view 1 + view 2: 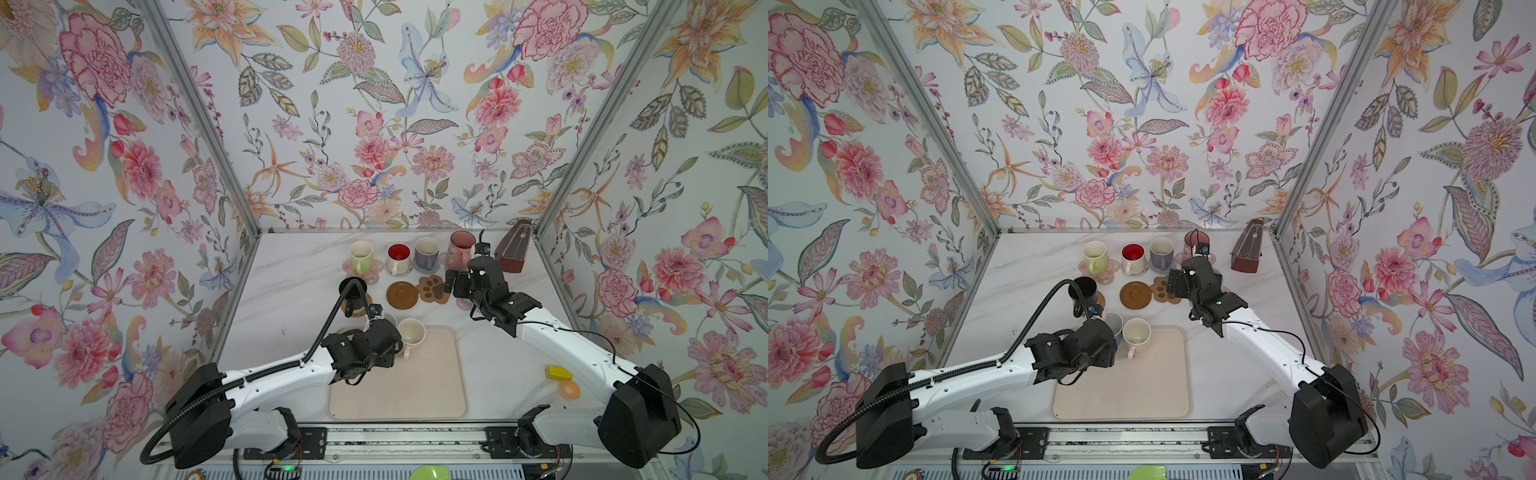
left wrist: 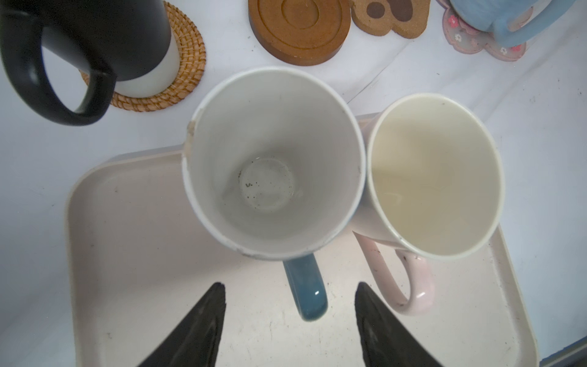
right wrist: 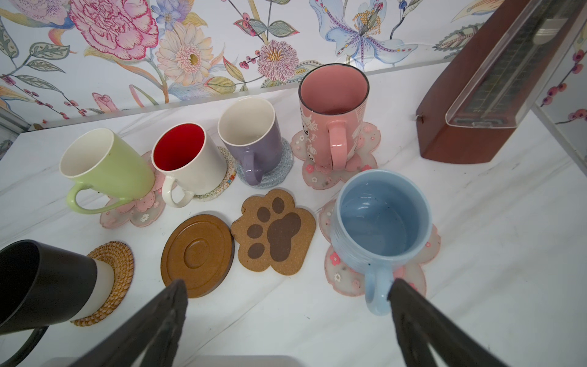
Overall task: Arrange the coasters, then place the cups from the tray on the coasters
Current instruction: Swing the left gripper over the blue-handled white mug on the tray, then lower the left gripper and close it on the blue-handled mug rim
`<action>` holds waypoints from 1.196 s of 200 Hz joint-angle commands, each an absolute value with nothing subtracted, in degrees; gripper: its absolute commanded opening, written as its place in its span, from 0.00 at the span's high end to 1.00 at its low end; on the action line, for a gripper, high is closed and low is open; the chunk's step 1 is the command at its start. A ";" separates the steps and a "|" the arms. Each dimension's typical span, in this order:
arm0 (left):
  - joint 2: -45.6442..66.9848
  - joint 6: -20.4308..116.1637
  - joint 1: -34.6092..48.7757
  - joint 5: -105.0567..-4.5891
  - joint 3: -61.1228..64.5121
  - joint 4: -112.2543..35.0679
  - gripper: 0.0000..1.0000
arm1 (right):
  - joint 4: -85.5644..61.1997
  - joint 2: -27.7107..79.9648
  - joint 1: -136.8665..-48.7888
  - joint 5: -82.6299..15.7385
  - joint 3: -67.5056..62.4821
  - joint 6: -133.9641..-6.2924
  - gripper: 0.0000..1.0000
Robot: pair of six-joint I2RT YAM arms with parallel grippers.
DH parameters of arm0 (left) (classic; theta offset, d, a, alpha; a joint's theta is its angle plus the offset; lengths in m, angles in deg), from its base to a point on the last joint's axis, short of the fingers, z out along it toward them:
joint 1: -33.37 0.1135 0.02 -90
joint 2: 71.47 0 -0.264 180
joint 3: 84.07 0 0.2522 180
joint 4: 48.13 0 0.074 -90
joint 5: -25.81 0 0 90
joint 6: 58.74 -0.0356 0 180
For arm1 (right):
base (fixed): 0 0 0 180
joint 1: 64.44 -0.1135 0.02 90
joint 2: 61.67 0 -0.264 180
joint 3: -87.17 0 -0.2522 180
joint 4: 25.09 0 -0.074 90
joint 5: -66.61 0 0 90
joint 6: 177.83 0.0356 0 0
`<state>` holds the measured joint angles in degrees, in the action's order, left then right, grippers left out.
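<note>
Straddling the handle [image 2: 309,292] of the blue mug [image 2: 273,165], my left gripper [image 2: 289,286] stands with its jaws apart. Bare tray [image 2: 127,254] shows on both sides of the handle, so nothing is gripped. The mug stands upright at the tray's far edge, its rim touching the cream mug [image 2: 435,174] beside it. These are the only two cups on the tray. I judge the step in hand to be the grasp that takes the blue mug to a free coaster, either the brown disc [image 1: 402,295] or the paw coaster [image 1: 433,289]. The handle sits nearer one finger than the other, so I would centre it first. Otherwise the nearer finger meets it early and turns the mug into its neighbour. After a square pinch I would lift straight up before travelling, keeping off the black mug [image 2: 95,38] on its rattan coaster [image 2: 187,63] just beyond the tray. My right gripper [image 3: 287,282] hangs fully spread and empty near the light blue mug [image 3: 381,216] on a pink flower coaster [image 3: 419,273]. One finger seems to meet that mug's handle, though I cannot confirm contact.
</note>
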<state>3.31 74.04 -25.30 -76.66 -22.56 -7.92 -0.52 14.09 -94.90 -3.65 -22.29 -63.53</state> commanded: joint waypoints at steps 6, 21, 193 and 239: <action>6.08 72.83 -25.70 -77.83 -20.24 -5.71 0.36 | -1.06 14.11 -94.59 -4.01 -22.55 -62.91 0.01; 7.53 72.92 -25.68 -77.78 -19.83 -5.05 0.38 | -1.04 14.02 -94.58 -4.03 -22.63 -62.92 0.01; 12.26 73.30 -23.05 -75.30 -19.35 -4.76 0.77 | -1.39 12.85 -94.15 -4.47 -24.25 -62.73 0.01; 11.24 74.83 -22.95 -76.88 -19.35 -2.55 0.93 | -1.58 12.79 -94.06 -4.57 -24.40 -62.69 0.01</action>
